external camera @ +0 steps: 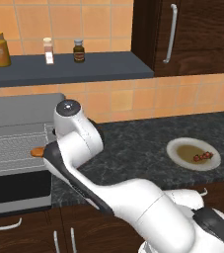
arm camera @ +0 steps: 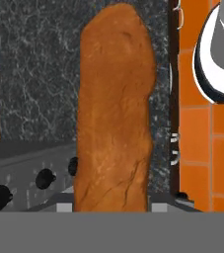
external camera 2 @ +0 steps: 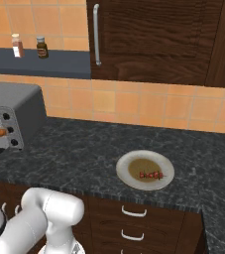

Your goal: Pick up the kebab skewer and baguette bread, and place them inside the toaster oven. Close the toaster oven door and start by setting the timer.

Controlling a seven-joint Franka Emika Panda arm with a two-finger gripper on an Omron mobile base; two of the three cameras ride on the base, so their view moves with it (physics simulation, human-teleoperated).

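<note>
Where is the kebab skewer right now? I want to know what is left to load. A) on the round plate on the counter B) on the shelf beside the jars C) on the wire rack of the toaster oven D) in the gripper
A: the kebab skewer lies on the round plate on the dark counter, apart from the toaster oven.

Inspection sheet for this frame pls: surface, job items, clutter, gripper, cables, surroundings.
Surface: dark speckled counter, with the toaster oven at its left end.
Job items: baguette bread held lengthwise in the hand view, its tip at the oven's wire rack; kebab skewer lying on a white plate; toaster oven door folded down, open.
Clutter: three jars on the dark wall shelf.
Gripper: shut on the baguette bread; fingers hidden behind the loaf.
Cables: nothing seen.
Surroundings: orange tiled wall, dark wood cabinet above, drawers below.
</note>
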